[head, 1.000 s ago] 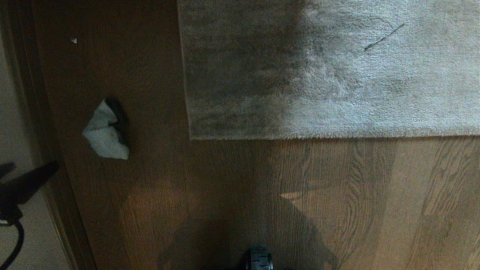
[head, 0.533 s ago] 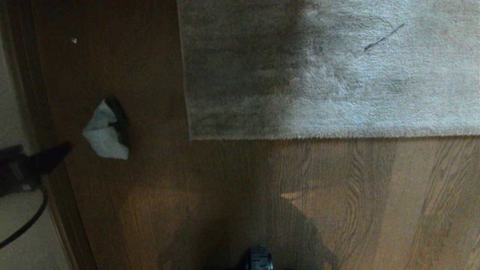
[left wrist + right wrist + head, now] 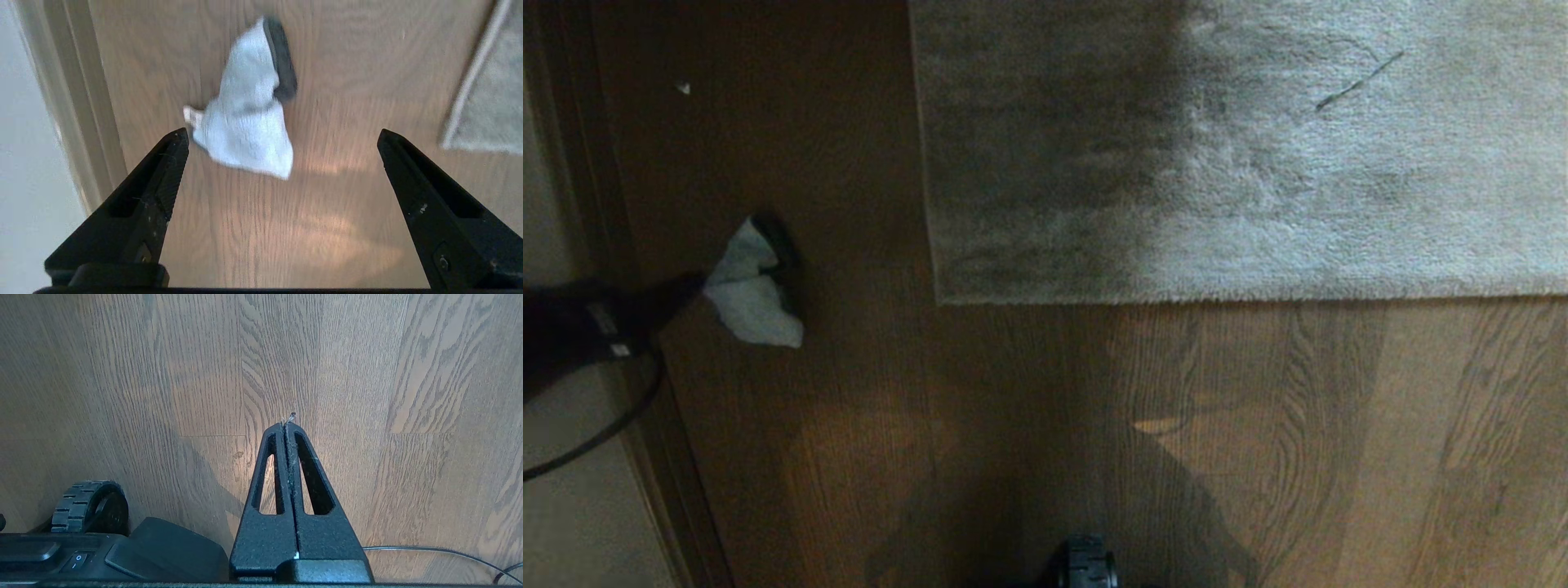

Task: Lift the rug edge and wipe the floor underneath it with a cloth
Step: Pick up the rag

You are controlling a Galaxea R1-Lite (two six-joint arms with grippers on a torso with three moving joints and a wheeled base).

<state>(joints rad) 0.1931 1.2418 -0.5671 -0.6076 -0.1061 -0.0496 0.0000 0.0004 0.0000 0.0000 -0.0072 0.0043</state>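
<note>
My left claw (image 3: 282,136) hangs over the floor (image 3: 1029,425) at the left of the head view, spread wide and holding nothing. In my left wrist view the cloth (image 3: 247,122) lies ahead of the two black fingers (image 3: 163,183), crumpled into a rough wedge on the brown planks; one fingertip is just beside its near corner, and I cannot tell whether it touches. From my head camera the claw (image 3: 678,290) shows as a dark shape whose tip reaches the left side of the cloth (image 3: 752,298). A small dark thing (image 3: 281,61) lies along the cloth's far side, touching it; I cannot tell what it is.

The rug edge (image 3: 1217,298) lies flat on the floor, running straight across in front of me to a square corner (image 3: 939,300) that sits well to the right of the cloth, with bare planks between them. The rug's left half is in shadow. In the left wrist view that same corner (image 3: 449,141) shows off to one side.

A pale door frame or skirting strip (image 3: 572,204) borders the floor near my left arm, and a black cable (image 3: 596,433) loops under that arm.

My right claw (image 3: 288,420) is parked low beside my base, fingers pressed together with nothing between them but a few stray fibres at the tips. One of my wheels (image 3: 88,504) shows beside it.
</note>
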